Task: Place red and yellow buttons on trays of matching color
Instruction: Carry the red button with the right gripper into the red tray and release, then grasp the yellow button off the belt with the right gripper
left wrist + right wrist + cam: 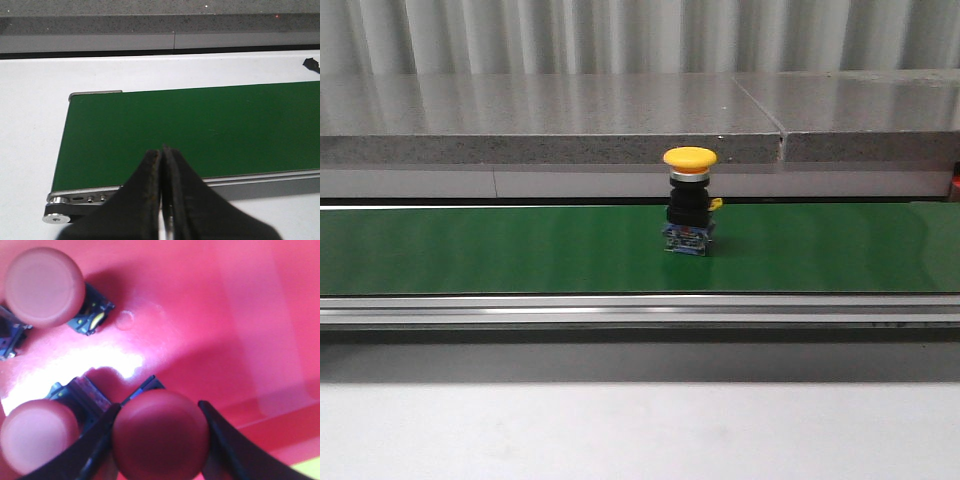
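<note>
Step in hand: red button (160, 435) between the fingers of the right gripper (159, 440), over the red tray (210, 315); judged as the set-down of this button.
Right gripper: fingers (225, 450) close against either side of the red cap, holding it; contact with the tray floor not determinable.
Set-down advice: lower straight down until the base rests flat, then part the fingers only slightly and lift vertically; sideways drift to be avoided.
Neighbour, near: second red button (37, 435) just beside the held one, on the tray floor, next to one finger; main collision risk on opening.
Neighbour, far: third red button (44, 286) farther from the held one, upright on its black base, apart from both fingers.
Tray edge: raised lip (280, 415) on the held button's other side; a yellow corner (310, 471) beyond it, identity uncertain.
Left gripper (162, 200): fingers pressed together, nothing between them, poised above the near rail of the conveyor.
Yellow button (689, 200): upright on the green conveyor belt (500, 248), roughly mid-belt in the front view, untouched; judged the next item for a yellow tray, none visible.
Surface: green belt in a metal frame (620, 310), end roller (57, 210) beside the left gripper, on a white tabletop (620, 430).
Room: grey speckled stone ledge (550, 120) behind the belt, pale corrugated wall (620, 35) above the ledge.
</note>
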`<move>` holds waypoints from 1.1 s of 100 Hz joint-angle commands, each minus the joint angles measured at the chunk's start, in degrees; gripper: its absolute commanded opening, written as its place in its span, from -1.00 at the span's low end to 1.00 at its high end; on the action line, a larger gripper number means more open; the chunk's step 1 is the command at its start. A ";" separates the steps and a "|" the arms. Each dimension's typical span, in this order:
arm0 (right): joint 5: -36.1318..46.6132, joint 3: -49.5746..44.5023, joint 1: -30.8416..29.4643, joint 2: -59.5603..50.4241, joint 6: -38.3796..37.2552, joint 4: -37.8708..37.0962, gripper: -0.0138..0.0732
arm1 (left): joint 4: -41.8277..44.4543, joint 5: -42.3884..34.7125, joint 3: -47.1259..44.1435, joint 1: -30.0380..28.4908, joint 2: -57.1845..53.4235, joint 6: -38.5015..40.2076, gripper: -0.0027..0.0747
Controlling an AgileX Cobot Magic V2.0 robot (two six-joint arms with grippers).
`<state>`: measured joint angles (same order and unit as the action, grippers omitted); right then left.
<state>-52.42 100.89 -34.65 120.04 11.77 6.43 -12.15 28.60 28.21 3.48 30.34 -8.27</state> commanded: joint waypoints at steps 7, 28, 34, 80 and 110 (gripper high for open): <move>3.44 1.97 -0.26 -2.06 0.61 0.44 -0.19 | -0.94 -4.19 1.59 0.01 0.04 0.22 -0.98; 5.68 1.97 -0.26 -0.95 0.61 0.44 -0.19 | -0.94 -4.19 1.59 0.01 0.04 0.22 -0.98; 6.10 1.97 -0.26 -0.95 0.61 0.44 -0.19 | -0.94 -4.19 1.59 0.01 0.04 0.22 -0.98; 6.03 1.97 -0.26 0.03 0.61 0.44 -0.13 | -0.94 -4.19 1.59 0.01 0.04 0.22 -0.98; 5.95 1.97 -0.26 -0.16 0.61 0.44 0.50 | -0.94 -4.19 1.59 0.01 0.04 0.22 -0.98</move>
<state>-48.30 101.06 -34.65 123.30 11.81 6.53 -12.15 28.60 28.21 3.48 30.34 -8.27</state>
